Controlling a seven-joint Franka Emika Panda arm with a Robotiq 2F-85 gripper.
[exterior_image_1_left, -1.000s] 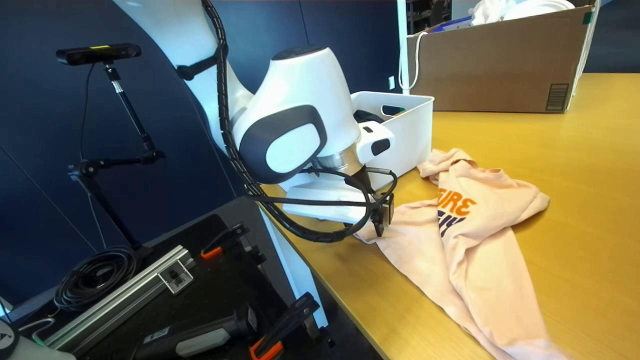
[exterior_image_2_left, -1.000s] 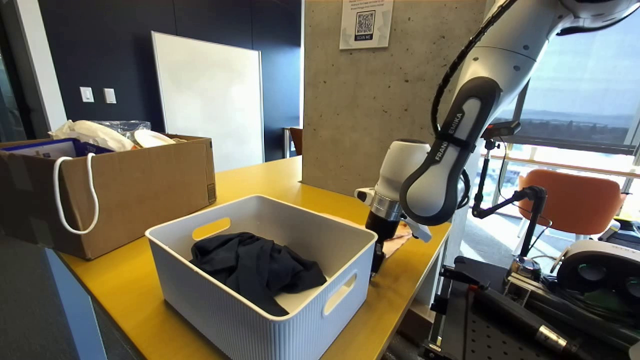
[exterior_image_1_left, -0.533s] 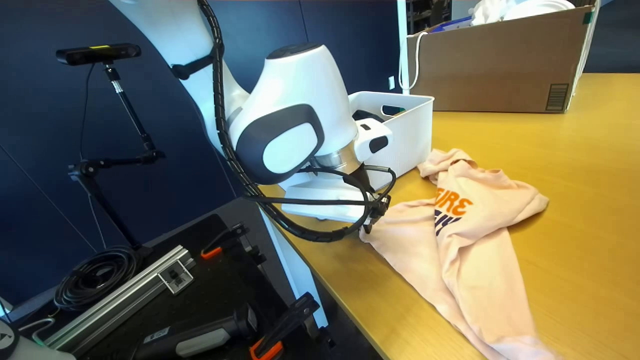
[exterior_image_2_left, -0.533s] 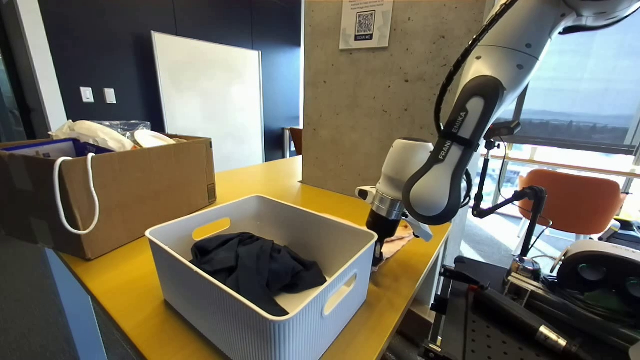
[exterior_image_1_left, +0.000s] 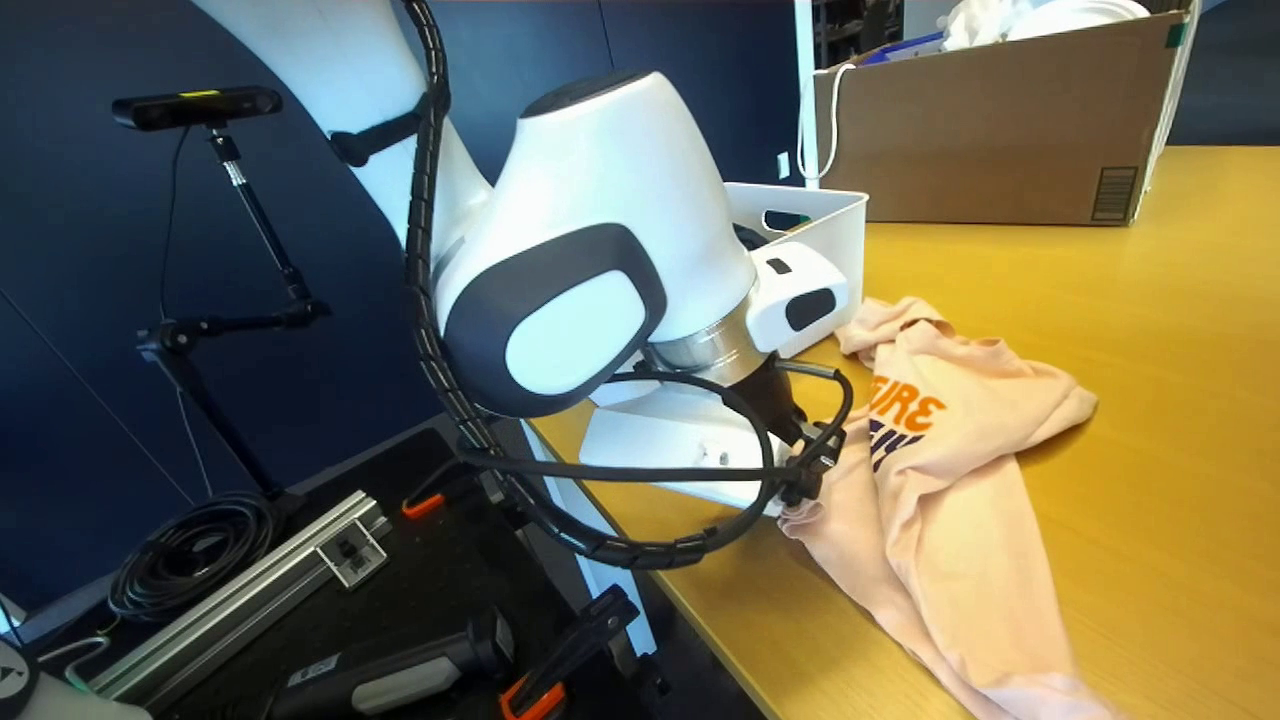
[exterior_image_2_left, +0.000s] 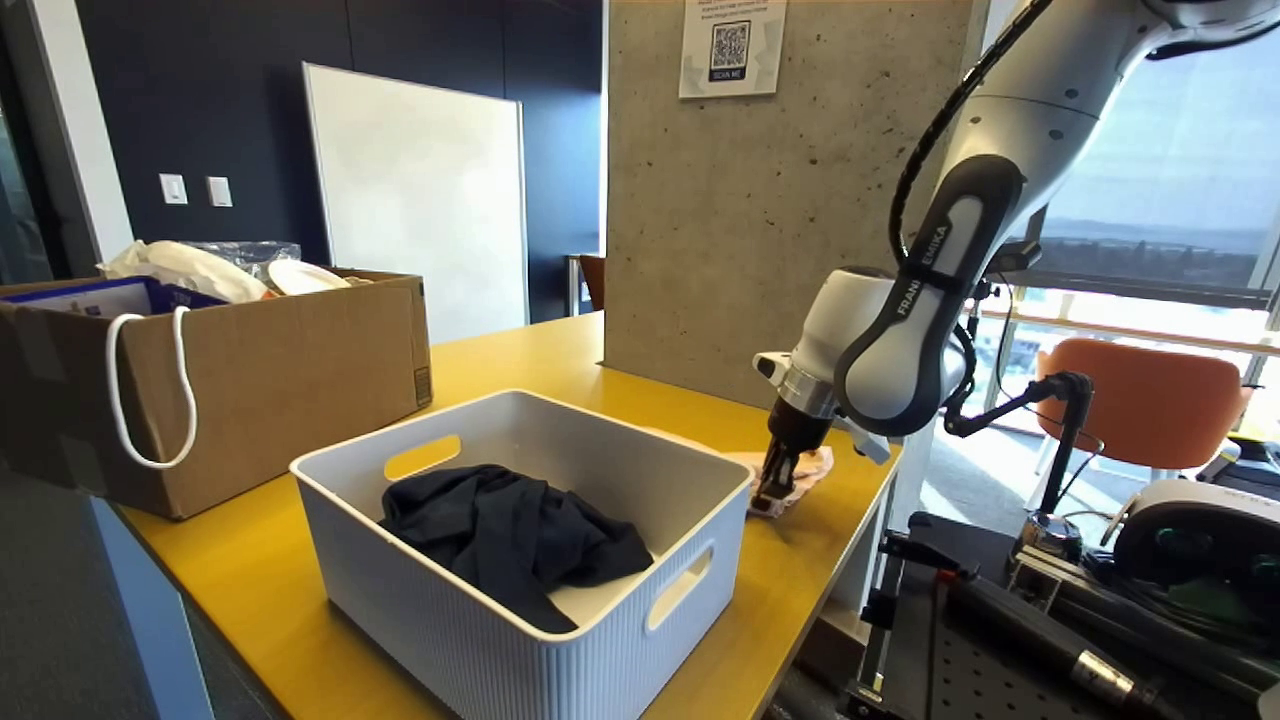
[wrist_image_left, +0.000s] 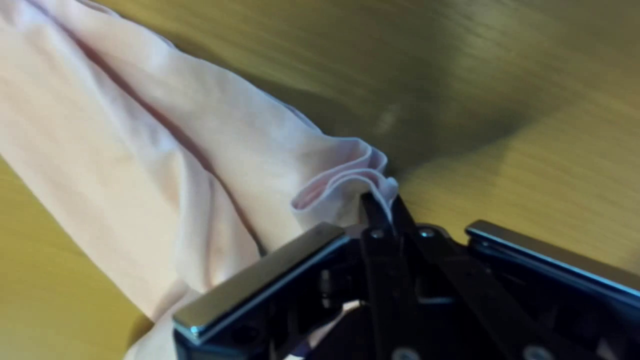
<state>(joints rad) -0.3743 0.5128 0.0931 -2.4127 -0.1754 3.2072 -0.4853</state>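
Note:
A peach shirt with orange and dark lettering lies spread on the table. My gripper is shut on a fold of its edge. In the wrist view the pinched cloth curls up in loops between the two dark fingertips, a little off the wood. In an exterior view, the gripper points down beside the bin, with bunched peach fabric around it. Its fingertips are mostly hidden behind the cables and mount in an exterior view, where the gathered hem shows just below them.
A light grey bin holding black cloth stands close to the gripper. Farther along the table is a cardboard box with packaging. The table edge runs near the arm, and a black cart with tools stands beside it.
The fingers have closed on the shirt's edge. The gripper has then moved away from the bin, bunching the hem; most of the shirt stays where it lay.

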